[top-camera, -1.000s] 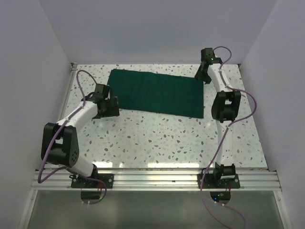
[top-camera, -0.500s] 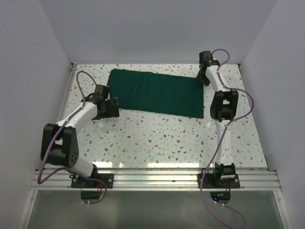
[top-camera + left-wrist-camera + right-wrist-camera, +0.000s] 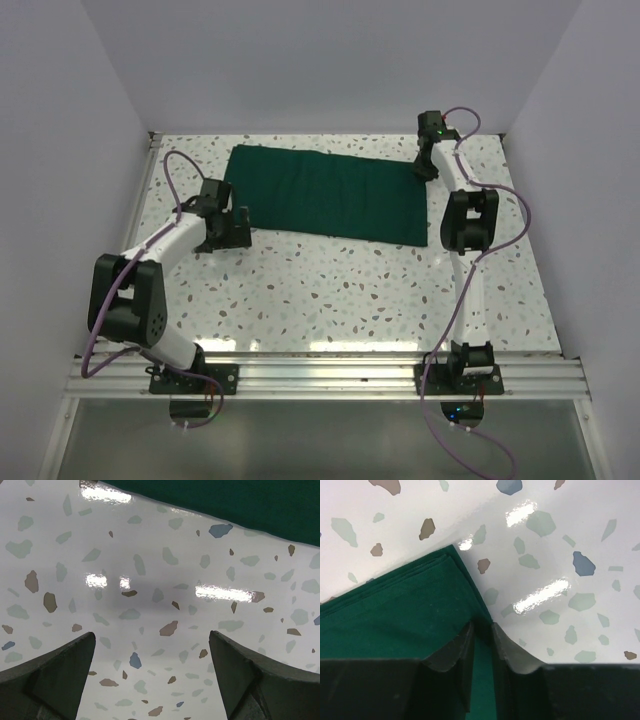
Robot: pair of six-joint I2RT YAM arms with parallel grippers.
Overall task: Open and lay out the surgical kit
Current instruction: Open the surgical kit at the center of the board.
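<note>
Speckled tabletop (image 3: 330, 290) w/ green cloth wrap (image 3: 330, 190); R gripper (image 3: 481, 632) jaws clamped on its corner, L gripper (image 3: 151, 640) jaws apart.

You've got a plain dark green cloth wrap (image 3: 330, 195), no print, upper centre of the top view. The worktop (image 3: 330, 290) is glossy white terrazzo with scattered grey-green, brown and a few blue flecks. Your left arm (image 3: 165, 243) and right arm (image 3: 470, 290) have white links and black joints, with purple cables (image 3: 175, 165). Left end effector (image 3: 150, 650) is matte dark grey, in the bottom corners of its wrist view. Right end effector (image 3: 482, 635) is the same dark grey, at bottom centre. Walls (image 3: 320, 60) are pale lilac-white. The rail (image 3: 330, 378) along the bottom is silver.
</note>
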